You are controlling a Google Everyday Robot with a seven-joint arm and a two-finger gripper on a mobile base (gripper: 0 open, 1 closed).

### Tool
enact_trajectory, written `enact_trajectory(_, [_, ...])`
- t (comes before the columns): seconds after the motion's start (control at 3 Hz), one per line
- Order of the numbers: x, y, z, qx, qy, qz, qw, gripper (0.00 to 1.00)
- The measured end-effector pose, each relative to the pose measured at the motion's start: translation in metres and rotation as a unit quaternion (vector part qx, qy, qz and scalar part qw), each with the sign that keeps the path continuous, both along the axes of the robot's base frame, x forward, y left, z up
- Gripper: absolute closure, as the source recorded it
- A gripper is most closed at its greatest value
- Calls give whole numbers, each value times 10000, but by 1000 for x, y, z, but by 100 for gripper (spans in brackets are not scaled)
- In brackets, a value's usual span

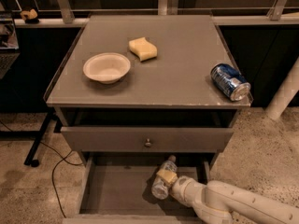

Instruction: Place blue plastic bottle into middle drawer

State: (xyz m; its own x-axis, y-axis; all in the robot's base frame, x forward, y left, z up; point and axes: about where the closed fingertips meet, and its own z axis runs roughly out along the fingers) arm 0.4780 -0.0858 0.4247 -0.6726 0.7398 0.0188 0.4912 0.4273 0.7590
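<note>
The blue plastic bottle [162, 181] is a small clear bottle with a white cap. It is tilted, cap pointing up and back, inside the open middle drawer [117, 190], right of the floor's centre. My gripper [167, 177] reaches in from the lower right on a white arm and is opening around the bottle's body. I cannot tell whether the bottle's base touches the drawer floor.
On the cabinet top [177, 69] are a white bowl [106, 67], a yellow sponge [142, 49] and a blue drink can [229, 81] lying at the right edge. A closed drawer front with a knob [147, 143] sits above the open drawer. A cable [56, 171] runs on the floor at the left.
</note>
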Motion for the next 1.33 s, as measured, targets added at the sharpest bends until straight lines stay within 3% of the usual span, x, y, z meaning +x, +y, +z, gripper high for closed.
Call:
enact_trajectory(0.67, [0, 0, 0, 0, 0, 0, 10000, 11])
enact_trajectory(1.0, [0, 0, 0, 0, 0, 1, 10000, 0])
enact_trajectory(1.33, [0, 0, 0, 0, 0, 1, 10000, 0])
